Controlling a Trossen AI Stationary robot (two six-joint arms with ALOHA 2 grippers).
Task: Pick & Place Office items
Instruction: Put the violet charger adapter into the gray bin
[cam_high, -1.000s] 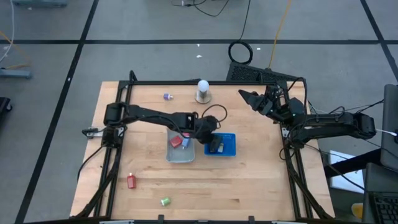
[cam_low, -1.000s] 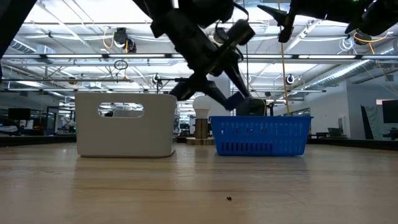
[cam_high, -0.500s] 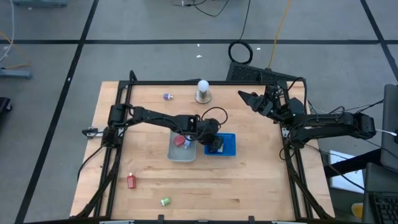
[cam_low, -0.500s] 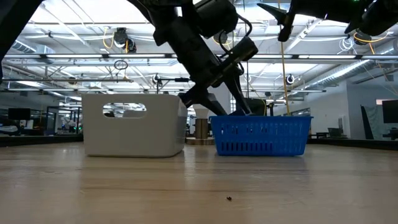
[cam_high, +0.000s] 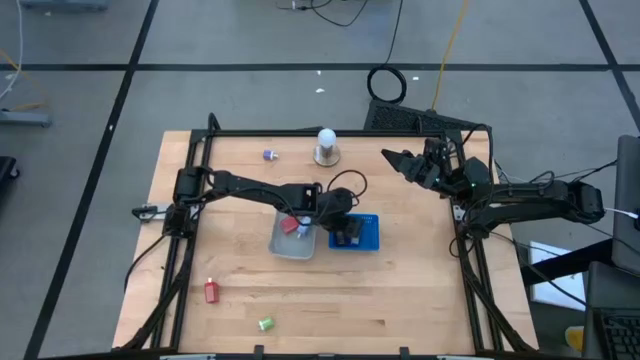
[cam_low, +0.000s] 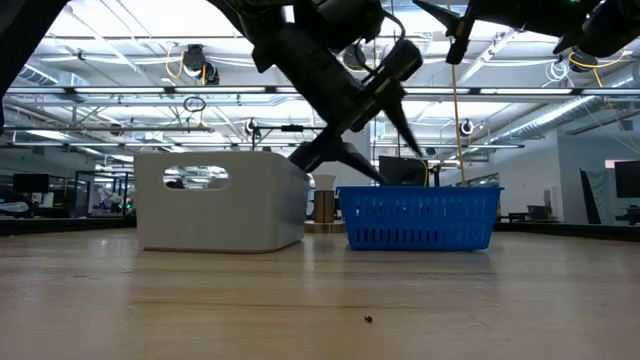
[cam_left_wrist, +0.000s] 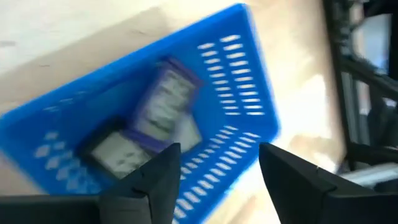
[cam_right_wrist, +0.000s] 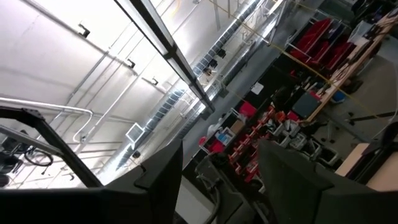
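The blue basket (cam_high: 372, 240) stands at mid-table, right of the clear tray (cam_high: 285, 250). My left gripper (cam_high: 345, 232) hangs open just above the basket; its fingers (cam_left_wrist: 149, 180) are apart with nothing between them. In the basket lie a purple-blue item (cam_left_wrist: 165, 102) and a dark item (cam_left_wrist: 115, 152). A red item (cam_high: 290, 226) lies in the tray. Loose on the table are a purple item (cam_high: 269, 155), a red item (cam_high: 211, 291) and a green item (cam_high: 265, 323). My right gripper (cam_high: 392, 156) is raised at the far right, open, tilted upward.
A white ball on a round base (cam_high: 326, 147) stands near the table's far edge. In the low view the tray (cam_low: 220, 215) and basket (cam_low: 420, 215) stand close side by side. A black frame runs along the table's edges.
My left gripper has come down a little toward the blue basket and opened, letting go of a small blue item it held between its fingertips; that item is now down in the basket. The tray has shifted slightly toward the basket.
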